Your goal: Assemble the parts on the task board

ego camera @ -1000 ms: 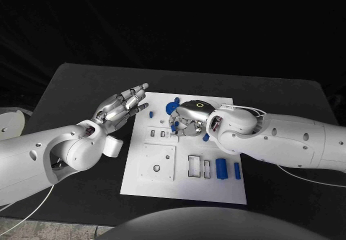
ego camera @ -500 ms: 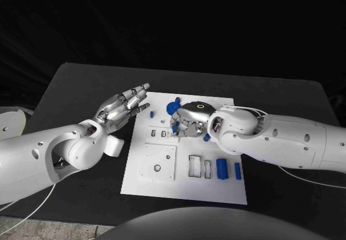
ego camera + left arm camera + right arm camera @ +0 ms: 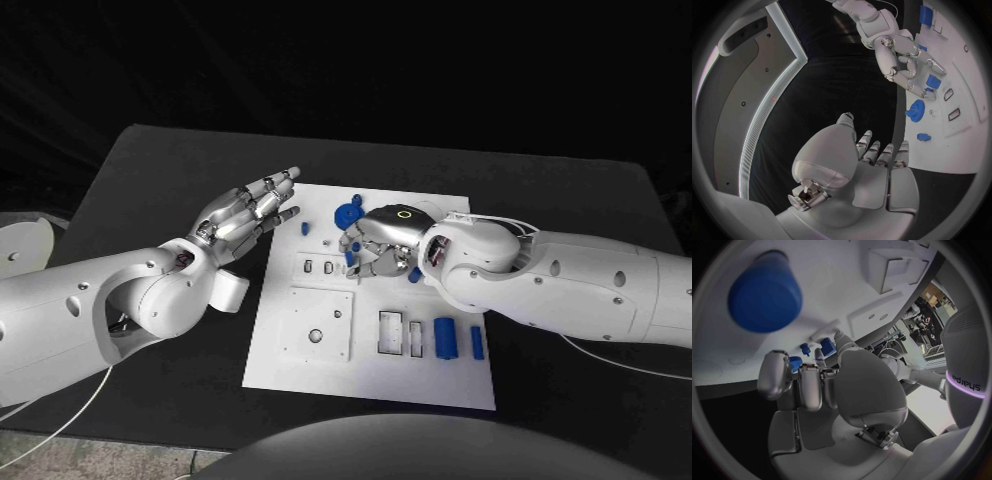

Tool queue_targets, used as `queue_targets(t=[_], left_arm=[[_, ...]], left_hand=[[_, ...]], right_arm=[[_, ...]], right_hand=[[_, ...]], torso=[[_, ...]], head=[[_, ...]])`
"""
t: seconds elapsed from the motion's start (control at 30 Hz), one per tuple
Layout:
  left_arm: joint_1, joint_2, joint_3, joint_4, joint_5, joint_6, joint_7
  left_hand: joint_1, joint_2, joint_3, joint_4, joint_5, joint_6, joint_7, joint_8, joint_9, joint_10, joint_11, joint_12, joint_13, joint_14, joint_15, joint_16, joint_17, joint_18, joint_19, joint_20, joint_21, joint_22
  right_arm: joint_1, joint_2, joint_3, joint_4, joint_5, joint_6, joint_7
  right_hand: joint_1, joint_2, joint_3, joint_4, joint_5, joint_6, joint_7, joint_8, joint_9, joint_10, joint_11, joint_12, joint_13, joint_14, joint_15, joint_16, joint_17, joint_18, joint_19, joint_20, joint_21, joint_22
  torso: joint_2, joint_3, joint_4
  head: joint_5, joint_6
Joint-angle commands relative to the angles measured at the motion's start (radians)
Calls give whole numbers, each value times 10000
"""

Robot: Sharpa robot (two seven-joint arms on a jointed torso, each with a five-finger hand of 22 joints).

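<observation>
Desk [image 3: 159,180]: one, black, carrying one white task board [image 3: 433,375] at its middle.

Left hand [image 3: 245,215]: one, raised over the desk just beside the board's left edge, palm facing sideways, fingers straight and spread, nothing in it. The left wrist view shows the same flat, empty palm [image 3: 873,165].

Task board, contents from left to right:
- One small blue peg [image 3: 303,229] near the far left edge.
- One square plate [image 3: 316,325] with a round hole, lower left.
- Two small rectangular slots [image 3: 316,267] beside each other, above the square plate.
- One blue gear [image 3: 346,214] at the far edge, just beside the right hand; in the left wrist view it stands as a toothed disc [image 3: 915,108].
- Two upright rectangular recesses [image 3: 391,332] in the lower middle, the left one wider.
- Two blue bars [image 3: 446,338] lying to the right of the recesses, the left one wider than the other [image 3: 476,342].

Right hand [image 3: 378,243]: one, over the upper middle of the board, fingers curled down toward it. Small blue parts [image 3: 932,80] show at its fingertips in the left wrist view; whether it has hold of one I cannot tell. In the right wrist view, a large blue cylinder [image 3: 766,292] lies on the white board beyond the fingers [image 3: 807,385], apart from them.
</observation>
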Motion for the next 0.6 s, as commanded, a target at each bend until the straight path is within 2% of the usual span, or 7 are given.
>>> queue_targets(t=[0.03, 0.17, 0.23, 0.4, 0.47, 0.5, 0.6], left_arm=[[-1, 8, 2, 33, 20, 142, 105], [-3, 6, 1, 56, 20, 83, 186], [-3, 3, 1, 67, 20, 32, 231], [-3, -14, 2, 125, -65, -289, 387], [2, -59, 27, 213, -226, -706, 596], [13, -96, 61, 267, -345, -962, 723], [147, -206, 199, 407, -753, -1768, 1007]], left_hand=[[28, 60, 67, 3, 65, 43, 32, 48, 12, -2, 47, 40, 10, 16, 73, -32, -13, 144, 25, 41, 68, 15], [40, 54, 75, -8, 80, 40, 43, 46, 11, -4, 59, 40, 9, 16, 80, -32, -13, 142, 26, 43, 69, 16], [54, 48, 82, -21, 93, 44, 55, 45, 11, -1, 73, 40, 10, 16, 85, -32, -13, 139, 29, 45, 72, 17], [144, -31, 106, -119, 205, 91, 104, 51, 17, 10, 127, 42, 12, 23, 146, -28, -10, 124, 54, 59, 92, 27], [312, -286, 97, -346, 563, 373, 295, 112, 54, 108, 344, 65, 31, 79, 339, 7, 15, 55, 220, 90, 217, 92], [395, -472, 71, -481, 787, 616, 429, 165, 85, 261, 507, 104, 63, 178, 424, 63, 50, -67, 418, 94, 356, 164], [504, -805, 53, -794, 1318, 1190, 589, 265, 137, 1283, 763, 348, 254, 1239, 649, 600, 325, -267, 1727, 76, 1213, 571]], right_arm=[[5, -147, 12, 219, -170, -515, 20], [183, -489, 44, 624, -130, -830, -125], [364, -688, 56, 834, -38, -923, -196], [849, -1142, 68, 1296, 411, -1074, -291], [1112, -1402, 71, 1576, 697, -1212, -311], [1240, -1545, 72, 1732, 816, -1288, -323], [1568, -1964, 74, 2182, 1018, -1471, -375]], right_hand=[[-90, -57, -82, 64, -180, -202, 18, -135, -84, 1049, 74, 39, 2634, 628, 72, 52, 666, 82, 42, 8, -21, 968], [-143, -237, -114, 242, -404, -783, 87, -457, -274, 1049, 123, 39, 2634, 641, 104, 71, 682, 71, 82, 24, -5, 1002], [-116, -491, -73, 537, -552, -1159, 123, -641, -406, 1049, 165, 39, 2634, 648, 132, 90, 699, 67, 99, 48, -13, 1021], [-91, -787, -114, 912, -813, -1320, 171, -694, -503, 1049, 190, 39, 2634, 650, 157, 103, 710, 66, 114, 72, -28, 1044], [-197, -836, -168, 932, -959, -1277, 194, -658, -515, 1049, 208, 39, 2634, 655, 170, 121, 730, 62, 122, 82, -23, 1057], [-228, -826, -171, 934, -981, -1247, 202, -637, -516, 1049, 214, 39, 2634, 661, 174, 141, 753, 59, 132, 85, -8, 1067], [-317, -761, -158, 926, -1004, -1091, 220, -533, -507, 1049, 228, 39, 2634, 677, 187, 188, 806, 50, 159, 96, 32, 1096]], torso=[[-1, 15, 16], [-9, 8, 38], [-17, 6, 35], [-20, 9, 7], [-16, 3, 2], [-16, -4, -1], [-12, -11, 14]], head=[[35, 1], [64, 1], [85, 1], [105, 1], [56, 1], [29, 1], [21, 1]])
